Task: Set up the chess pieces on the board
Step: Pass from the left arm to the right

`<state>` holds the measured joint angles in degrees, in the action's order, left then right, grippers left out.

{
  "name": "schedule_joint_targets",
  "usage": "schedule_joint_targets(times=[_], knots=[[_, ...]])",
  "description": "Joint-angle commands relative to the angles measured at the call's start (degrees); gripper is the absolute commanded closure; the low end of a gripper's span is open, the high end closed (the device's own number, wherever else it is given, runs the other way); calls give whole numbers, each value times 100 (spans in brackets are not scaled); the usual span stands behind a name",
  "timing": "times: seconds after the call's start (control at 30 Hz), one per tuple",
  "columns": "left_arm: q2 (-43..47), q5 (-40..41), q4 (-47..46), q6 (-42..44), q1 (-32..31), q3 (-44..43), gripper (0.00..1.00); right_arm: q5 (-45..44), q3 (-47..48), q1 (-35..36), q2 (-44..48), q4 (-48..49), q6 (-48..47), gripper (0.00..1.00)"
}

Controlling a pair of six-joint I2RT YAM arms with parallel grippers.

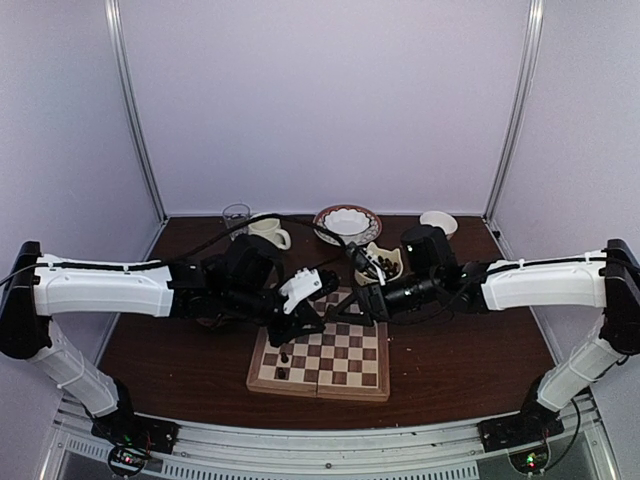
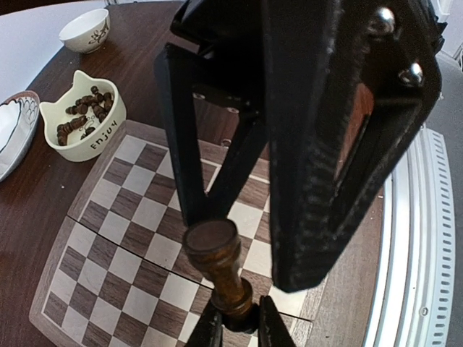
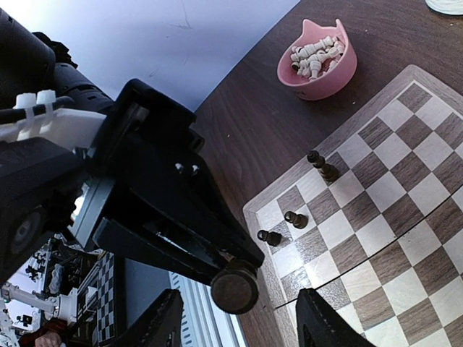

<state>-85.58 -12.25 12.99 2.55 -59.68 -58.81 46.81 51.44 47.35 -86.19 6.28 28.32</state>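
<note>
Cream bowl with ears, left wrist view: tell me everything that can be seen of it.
The cream bowl is glossy, ceramic by its look, with pointed cat-like ears on its rim and the word Enjoy in dark letters on its side. It stands upright on the dark wooden table, right by a corner of the chessboard, and holds a heap of dark brown chess pieces. A patterned dish lies close beside it; whether they touch is unclear.

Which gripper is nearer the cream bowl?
Right. The right gripper is open over the board's far edge, just on the near side of the cream bowl. The left gripper, shut on a dark piece, is further left over the board.
</note>
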Motion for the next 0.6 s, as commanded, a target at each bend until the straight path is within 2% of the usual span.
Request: schedule_joint_targets(times=[0.0, 0.2, 0.3, 0.47, 0.57], knots=[[-64, -15, 53, 118, -52, -186, 92, 198, 244, 63, -139, 105, 55, 45], [-123, 159, 250, 244, -116, -285, 92, 302, 333, 112, -248, 11, 76, 50], [-124, 172, 257, 256, -131, -298, 92, 285, 381, 121, -297, -87, 28, 56], [-134, 187, 316, 280, -146, -323, 92, 311, 410, 125, -354, -116, 12, 74], [-108, 250, 321, 254, -141, -318, 88, 276, 419, 126, -343, -193, -50, 83]])
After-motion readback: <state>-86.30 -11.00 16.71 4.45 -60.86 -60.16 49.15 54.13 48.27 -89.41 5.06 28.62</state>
